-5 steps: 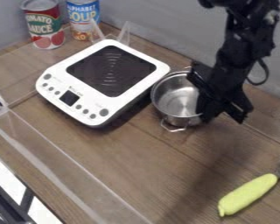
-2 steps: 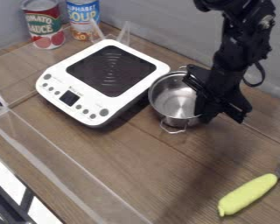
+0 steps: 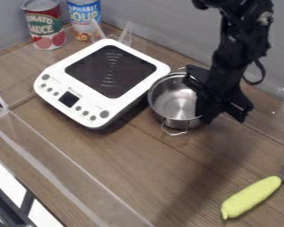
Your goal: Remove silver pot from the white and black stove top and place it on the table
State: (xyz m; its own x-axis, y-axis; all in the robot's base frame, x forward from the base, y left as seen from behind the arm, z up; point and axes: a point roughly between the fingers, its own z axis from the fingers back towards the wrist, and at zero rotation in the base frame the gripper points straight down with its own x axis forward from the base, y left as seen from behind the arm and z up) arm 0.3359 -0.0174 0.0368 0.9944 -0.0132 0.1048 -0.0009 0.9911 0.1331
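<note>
Camera view: small shiny round steel pot point(image 3: 177, 103) sits at frame centre on brown wood-grain table point(image 3: 132, 168), just right of white-and-black stove top point(image 3: 102, 81). Black gripper point(image 3: 212, 99) clamped, seemingly on pot's right rim.

Soft, even, fairly bright light falls from above, leaving only faint shadows on the tabletop point(image 3: 132, 168) right of the stove top point(image 3: 103, 80). The silver pot point(image 3: 177, 102) beside the stove top shows pale glints. The small picture is grainy, with fine detail smeared.
</note>
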